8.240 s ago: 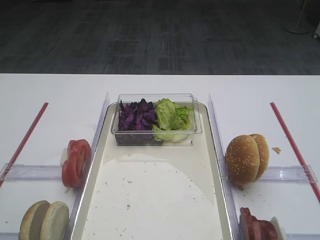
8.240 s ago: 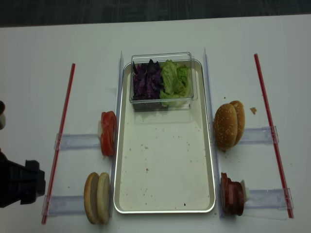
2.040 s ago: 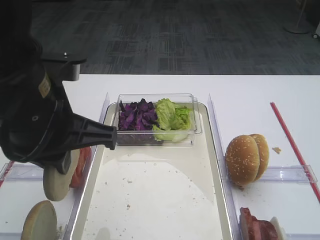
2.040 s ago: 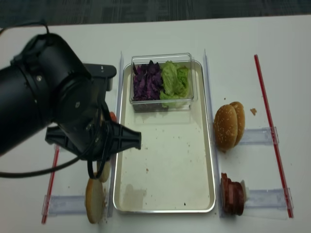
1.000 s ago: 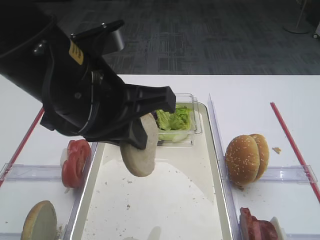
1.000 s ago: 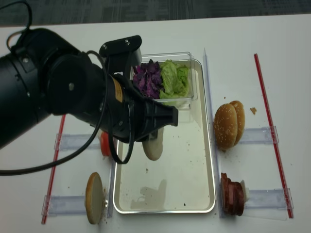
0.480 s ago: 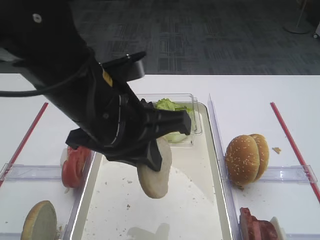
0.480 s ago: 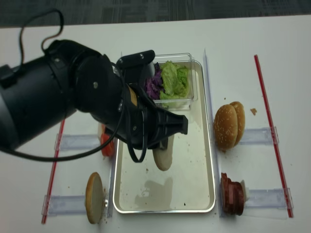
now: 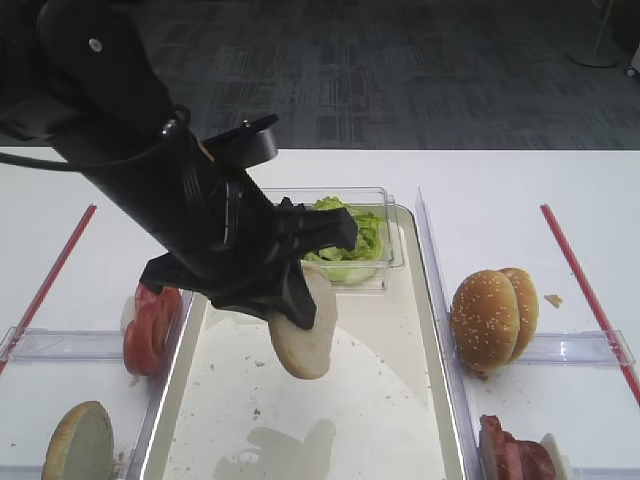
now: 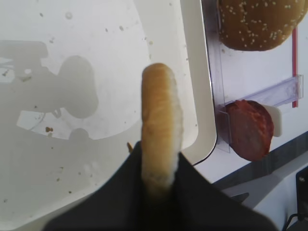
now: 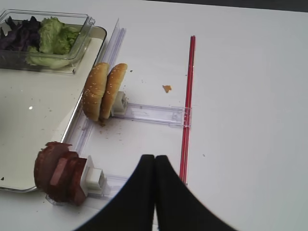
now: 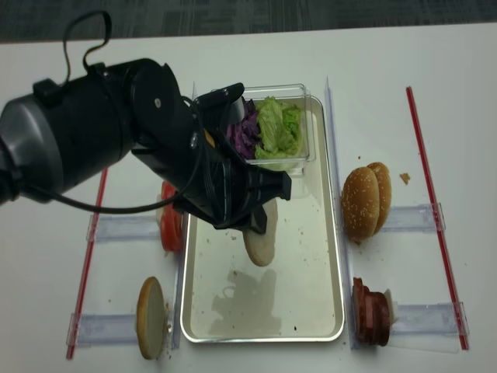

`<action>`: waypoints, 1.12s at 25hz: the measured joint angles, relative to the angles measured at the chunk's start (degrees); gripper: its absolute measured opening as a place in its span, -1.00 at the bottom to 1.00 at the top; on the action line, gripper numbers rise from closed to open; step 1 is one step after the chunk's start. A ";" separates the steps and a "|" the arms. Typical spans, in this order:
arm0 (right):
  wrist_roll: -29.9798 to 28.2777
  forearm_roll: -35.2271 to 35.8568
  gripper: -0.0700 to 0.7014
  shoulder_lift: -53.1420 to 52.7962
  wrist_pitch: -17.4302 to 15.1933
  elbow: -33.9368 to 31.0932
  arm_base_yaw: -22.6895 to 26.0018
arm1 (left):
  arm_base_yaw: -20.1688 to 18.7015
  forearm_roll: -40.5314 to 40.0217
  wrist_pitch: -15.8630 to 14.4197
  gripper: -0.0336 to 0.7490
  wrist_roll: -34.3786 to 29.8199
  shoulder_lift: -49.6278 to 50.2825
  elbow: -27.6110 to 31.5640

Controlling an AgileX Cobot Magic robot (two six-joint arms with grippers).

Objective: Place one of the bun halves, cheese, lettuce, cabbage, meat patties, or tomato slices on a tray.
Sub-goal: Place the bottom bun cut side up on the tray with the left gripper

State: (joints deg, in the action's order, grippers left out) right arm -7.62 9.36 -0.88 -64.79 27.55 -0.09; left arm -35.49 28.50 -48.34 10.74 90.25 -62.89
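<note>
Since a few seconds ago your left hand (image 10: 156, 178) carries the bun half (image 9: 303, 335) over the tray (image 9: 420, 400), pinching its edge; seemingly soft, so grip gently.

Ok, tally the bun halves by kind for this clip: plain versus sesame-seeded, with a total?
Plain bun halves: 2, one in the left pincer above the tray, held on edge, one in the left rack.
Sesame-seeded bun halves: 2.
Total: 4.

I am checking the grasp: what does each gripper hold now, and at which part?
The left gripper holds a bun half by its edge, on edge above the tray. The right gripper is half open and holds nothing.
</note>
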 joint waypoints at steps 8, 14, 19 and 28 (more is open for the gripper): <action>0.00 0.00 0.13 0.00 0.00 0.00 0.00 | 3.60 6.16 -1.32 -0.80 -9.28 4.50 0.00; 0.00 0.00 0.13 0.00 0.00 0.00 0.00 | 3.69 8.80 -1.32 -0.80 -13.52 10.35 0.00; 0.00 0.00 0.13 0.00 0.00 0.00 0.00 | 3.99 10.78 -0.50 -0.81 -16.70 13.02 0.00; 0.00 0.00 0.13 0.00 0.00 0.00 0.00 | 6.00 14.11 0.48 -0.81 -21.01 15.27 0.00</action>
State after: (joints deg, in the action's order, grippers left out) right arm -7.62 9.36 -0.88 -64.79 27.55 -0.09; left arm -29.50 42.61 -47.87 -10.27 105.52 -62.89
